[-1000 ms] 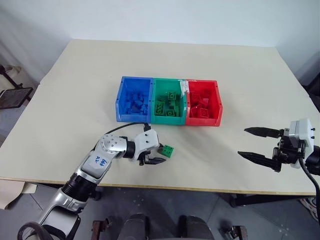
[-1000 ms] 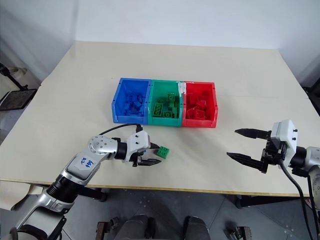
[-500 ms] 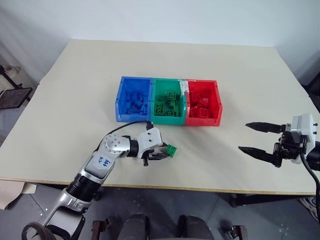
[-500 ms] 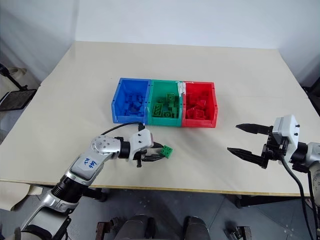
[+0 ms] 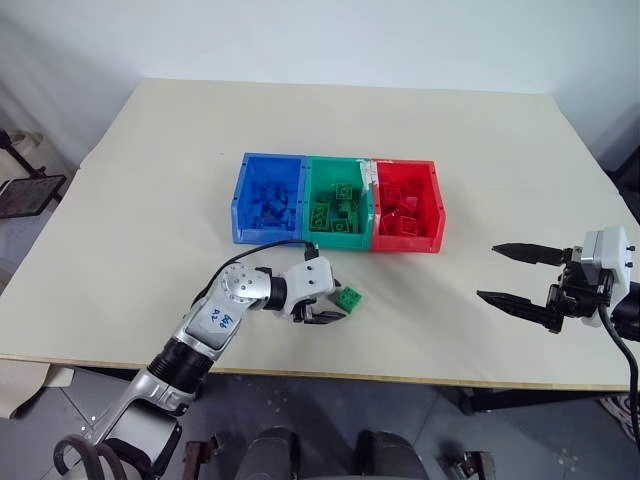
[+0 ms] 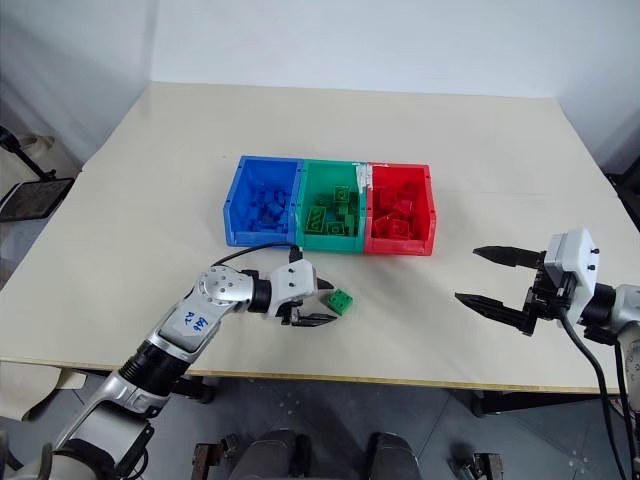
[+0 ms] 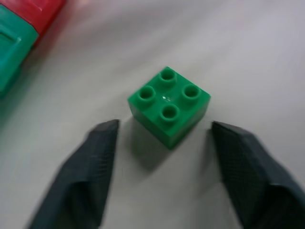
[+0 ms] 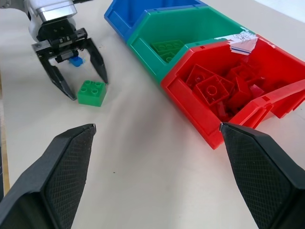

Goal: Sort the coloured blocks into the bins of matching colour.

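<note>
A small green block point(image 5: 349, 298) lies studs-up on the table, in front of the bins. My left gripper point(image 5: 329, 302) stands open astride it, one finger point(image 7: 95, 162) on each side with a gap to the block point(image 7: 169, 105). The right wrist view shows that left gripper point(image 8: 88, 89) with the block point(image 8: 92, 92) at its fingertips. The blue bin point(image 5: 262, 233), green bin point(image 5: 335, 238) and red bin point(image 5: 405, 242) stand joined in a row mid-table, each holding several blocks of its own colour. My right gripper point(image 5: 488, 272) hovers open and empty at the right.
The table's front edge point(image 5: 330, 372) runs close behind the left gripper. A white label point(image 8: 242, 39) sticks up between the green and red bins. Bare tabletop lies between the two grippers and beyond the bins.
My left gripper shifted a little to the right with the green block and then opened; the block now lies free between its fingers. The right gripper has stayed put.
</note>
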Robot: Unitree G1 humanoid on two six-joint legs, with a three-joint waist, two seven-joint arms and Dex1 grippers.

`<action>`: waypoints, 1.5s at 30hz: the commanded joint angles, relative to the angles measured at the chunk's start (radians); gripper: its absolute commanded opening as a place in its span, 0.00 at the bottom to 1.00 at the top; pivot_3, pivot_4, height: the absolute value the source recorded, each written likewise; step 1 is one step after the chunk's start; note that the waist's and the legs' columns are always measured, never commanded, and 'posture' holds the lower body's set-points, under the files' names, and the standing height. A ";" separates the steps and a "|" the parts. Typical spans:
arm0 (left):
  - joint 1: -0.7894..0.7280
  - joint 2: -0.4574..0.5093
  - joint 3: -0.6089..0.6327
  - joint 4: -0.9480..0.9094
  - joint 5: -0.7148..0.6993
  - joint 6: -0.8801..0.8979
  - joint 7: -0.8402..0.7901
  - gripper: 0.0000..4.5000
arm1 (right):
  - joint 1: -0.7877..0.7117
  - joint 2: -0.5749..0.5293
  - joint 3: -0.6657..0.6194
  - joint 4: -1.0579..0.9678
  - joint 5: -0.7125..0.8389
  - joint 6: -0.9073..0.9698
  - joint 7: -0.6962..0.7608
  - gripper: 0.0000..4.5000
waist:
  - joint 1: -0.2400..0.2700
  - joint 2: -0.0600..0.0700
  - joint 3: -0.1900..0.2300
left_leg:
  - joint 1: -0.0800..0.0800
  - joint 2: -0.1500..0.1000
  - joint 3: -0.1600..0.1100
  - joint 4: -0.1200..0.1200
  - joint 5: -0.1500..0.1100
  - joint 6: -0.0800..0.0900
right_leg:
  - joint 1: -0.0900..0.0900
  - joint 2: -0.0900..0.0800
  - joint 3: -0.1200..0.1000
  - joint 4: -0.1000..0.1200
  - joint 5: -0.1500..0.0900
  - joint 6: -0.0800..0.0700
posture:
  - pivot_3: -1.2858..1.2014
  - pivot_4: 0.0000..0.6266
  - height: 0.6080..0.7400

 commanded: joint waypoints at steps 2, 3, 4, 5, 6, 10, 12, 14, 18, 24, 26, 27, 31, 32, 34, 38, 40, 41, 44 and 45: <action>-0.025 -0.034 0.017 0.007 -0.002 -0.032 0.008 0.98 | 0.000 0.000 -0.035 -0.014 0.015 -0.013 -0.007 0.97 | -0.001 0.000 0.000 | 0.000 0.000 0.000 0.000 0.000 0.000 | 0.000 0.000 0.000 0.000 0.000 0.000 | 0.52 0.24 1.00; -0.029 -0.044 0.015 0.010 -0.001 -0.029 0.010 0.98 | -0.002 0.000 -0.034 -0.014 0.015 -0.013 -0.009 0.97 | -0.001 0.000 0.000 | 0.000 0.000 0.000 0.000 0.000 0.000 | 0.000 0.000 0.000 0.000 0.000 0.000 | 0.52 0.24 1.00; -0.032 -0.053 0.010 0.011 0.001 -0.023 0.011 0.98 | -0.003 0.000 -0.034 -0.013 0.015 -0.013 -0.011 0.97 | -0.001 0.000 0.000 | 0.000 0.000 0.000 0.000 0.000 0.000 | 0.000 0.000 0.000 0.000 0.000 0.000 | 0.52 0.24 1.00; -0.032 -0.061 0.002 0.011 0.003 -0.015 0.011 0.98 | -0.004 0.001 -0.033 -0.012 0.014 -0.013 -0.012 0.97 | -0.001 0.000 0.000 | 0.000 0.000 0.000 0.000 0.000 0.000 | 0.000 0.000 0.000 0.000 0.000 0.000 | 0.52 0.24 1.00; -0.032 -0.070 -0.004 0.014 0.007 -0.012 0.014 0.98 | -0.004 0.001 -0.033 -0.011 0.014 -0.014 -0.013 0.97 | -0.001 0.000 0.000 | 0.000 0.000 0.000 0.000 0.000 0.000 | 0.000 0.000 0.000 0.000 0.000 0.000 | 0.52 0.24 1.00; -0.032 -0.094 -0.017 0.044 0.036 -0.012 0.038 0.98 | -0.004 0.001 -0.033 -0.009 0.013 -0.017 -0.018 0.97 | 0.000 0.000 0.000 | 0.000 0.000 0.000 0.000 0.000 0.000 | 0.000 0.000 0.000 0.000 0.000 0.000 | 0.52 0.24 1.00; -0.030 -0.098 -0.021 0.051 0.044 0.002 0.038 0.94 | -0.002 0.001 -0.035 -0.008 0.014 -0.018 -0.018 0.97 | -0.001 0.000 0.000 | 0.000 0.000 0.000 0.000 0.000 0.000 | 0.000 0.000 0.000 0.000 0.000 0.000 | 0.52 0.24 1.00; -0.029 -0.095 -0.014 0.047 0.048 0.012 0.039 0.84 | -0.001 0.000 -0.038 -0.008 0.015 -0.018 -0.019 0.97 | -0.001 0.000 0.000 | 0.000 0.000 0.000 0.000 0.000 0.000 | 0.000 0.000 0.000 0.000 0.000 0.000 | 0.52 0.24 1.00; -0.030 -0.081 0.005 0.042 0.049 0.019 0.044 0.56 | -0.003 0.003 -0.037 -0.006 0.015 -0.021 -0.022 0.97 | -0.002 0.000 0.000 | 0.000 0.000 0.000 0.000 0.000 0.000 | 0.000 0.000 0.000 0.000 0.000 0.000 | 0.52 0.24 1.00; -0.040 -0.079 0.041 0.017 0.031 0.027 0.057 0.47 | -0.013 0.007 -0.031 0.003 0.012 -0.026 -0.024 0.97 | -0.002 0.000 0.000 | 0.000 0.000 0.000 0.000 0.000 0.000 | 0.000 0.000 0.000 0.000 0.000 0.000 | 0.52 0.24 1.00; -0.073 -0.107 0.080 -0.011 0.006 0.056 0.089 0.47 | -0.021 0.009 -0.030 0.008 0.013 -0.029 -0.024 0.97 | -0.002 0.000 0.000 | 0.000 0.000 0.000 0.000 0.000 0.000 | 0.000 0.000 0.000 0.000 0.000 0.000 | 0.52 0.24 1.00; -0.095 -0.127 0.103 -0.017 -0.004 0.072 0.116 0.47 | -0.025 0.010 -0.032 0.010 0.016 -0.031 -0.024 0.97 | 0.000 0.000 0.000 | 0.000 0.000 0.000 0.000 0.000 0.000 | 0.000 0.000 0.000 0.000 0.000 0.000 | 0.52 0.24 1.00; -0.190 -0.179 0.176 -0.003 -0.008 0.119 0.213 0.47 | -0.032 0.011 -0.049 0.013 0.038 -0.042 -0.007 0.97 | 0.009 0.000 0.000 | -0.001 0.000 -0.001 0.001 0.000 0.000 | 0.000 0.000 0.000 0.000 0.000 0.000 | 0.52 0.24 1.00; -0.217 -0.192 0.196 0.008 -0.008 0.123 0.241 0.47 | -0.032 0.012 -0.057 0.011 0.047 -0.043 -0.001 0.97 | 0.010 0.000 0.000 | -0.001 -0.001 -0.001 0.001 0.000 0.000 | 0.000 0.000 -0.001 0.000 0.000 0.000 | 0.52 0.24 1.00; -0.281 -0.219 0.240 0.053 -0.003 0.124 0.314 0.47 | -0.050 0.021 -0.076 0.007 0.079 -0.032 -0.016 0.97 | 0.013 0.000 0.000 | -0.001 -0.001 -0.001 0.001 0.000 0.000 | 0.000 0.000 -0.001 0.000 0.000 0.000 | 0.52 0.24 1.00; -0.394 -0.245 0.278 0.230 0.053 0.061 0.471 0.47 | -0.132 0.055 -0.090 0.024 0.109 0.003 -0.106 0.97 | 0.011 -0.001 0.000 | 0.000 -0.001 0.001 0.001 0.000 0.001 | 0.000 0.000 0.000 0.000 0.000 0.001 | 0.52 0.24 1.00; -0.426 -0.248 0.277 0.324 0.080 0.033 0.531 0.47 | -0.136 0.062 -0.085 0.027 0.103 -0.004 -0.104 0.97 | 0.014 -0.001 0.000 | 0.000 0.000 0.000 0.000 0.000 0.001 | 0.000 0.000 -0.001 0.000 0.000 0.001 | 0.52 0.24 1.00; -0.435 -0.251 0.275 0.359 0.084 0.019 0.540 0.47 | -0.134 0.063 -0.081 0.028 0.098 -0.009 -0.099 0.97 | 0.015 -0.001 0.000 | 0.000 -0.001 0.000 0.000 0.000 0.001 | 0.000 0.000 -0.001 0.000 0.000 0.001 | 0.52 0.24 1.00; -0.457 -0.266 0.259 0.448 0.100 -0.016 0.565 0.63 | -0.137 0.066 -0.073 0.036 0.089 -0.015 -0.094 0.97 | 0.018 -0.001 0.001 | 0.000 -0.002 0.000 0.000 0.000 0.001 | -0.001 0.000 -0.001 0.001 0.000 0.001 | 0.52 0.24 1.00; -0.459 -0.270 0.255 0.463 0.104 -0.024 0.570 0.70 | -0.139 0.068 -0.072 0.037 0.087 -0.016 -0.092 0.97 | 0.018 -0.001 0.001 | -0.001 -0.002 0.001 0.000 0.000 0.001 | -0.001 0.000 -0.001 0.001 0.001 0.001 | 0.52 0.24 1.00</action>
